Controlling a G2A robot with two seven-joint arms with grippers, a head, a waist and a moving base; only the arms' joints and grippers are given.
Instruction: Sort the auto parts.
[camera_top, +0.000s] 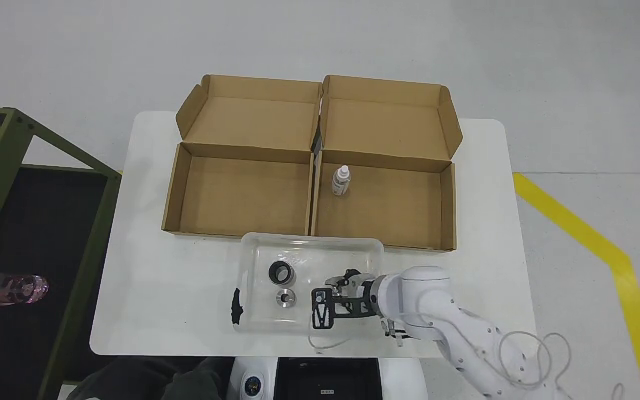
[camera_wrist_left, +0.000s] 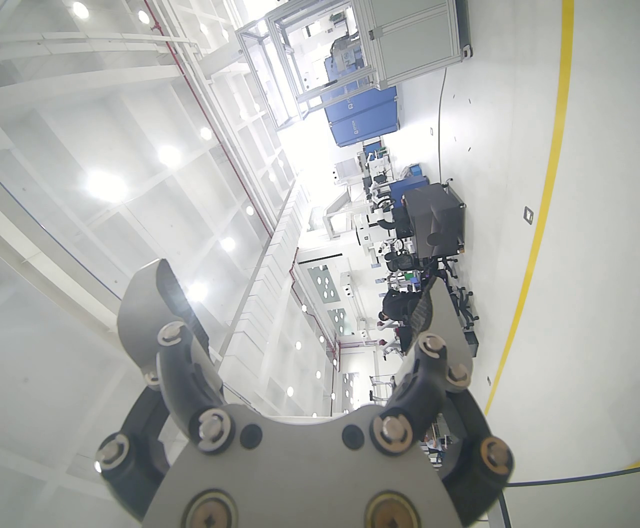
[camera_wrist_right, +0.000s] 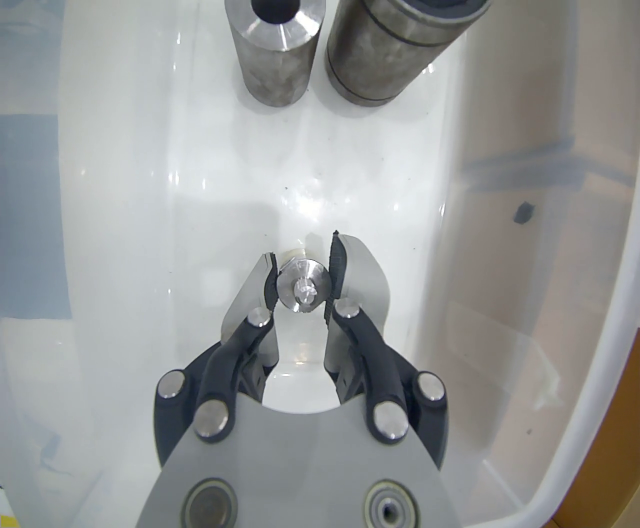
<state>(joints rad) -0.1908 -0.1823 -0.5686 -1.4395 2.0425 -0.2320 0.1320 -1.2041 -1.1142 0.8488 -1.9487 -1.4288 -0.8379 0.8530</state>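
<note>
My right gripper (camera_wrist_right: 302, 250) is inside the clear plastic tray (camera_wrist_right: 575, 450), shut on a small round metal part (camera_wrist_right: 303, 290) that rests on the tray floor. Ahead of it stand a steel cylinder with a bore (camera_wrist_right: 277, 55) and a wider dark grooved cylinder (camera_wrist_right: 395, 55). From above, the right gripper (camera_top: 322, 305) sits in the tray's right half, right of the small cylinder (camera_top: 288, 297) and the wide one (camera_top: 282, 272). My left gripper (camera_wrist_left: 295, 280) points out across the room, open, with nothing between its fingers.
Two open cardboard boxes stand behind the tray: the left box (camera_top: 240, 195) and the right box (camera_top: 385, 205), which holds a small white bottle (camera_top: 341, 181). A small black piece (camera_top: 237, 305) lies on the table left of the tray (camera_top: 310, 238). A green frame (camera_top: 60, 250) stands left of the table.
</note>
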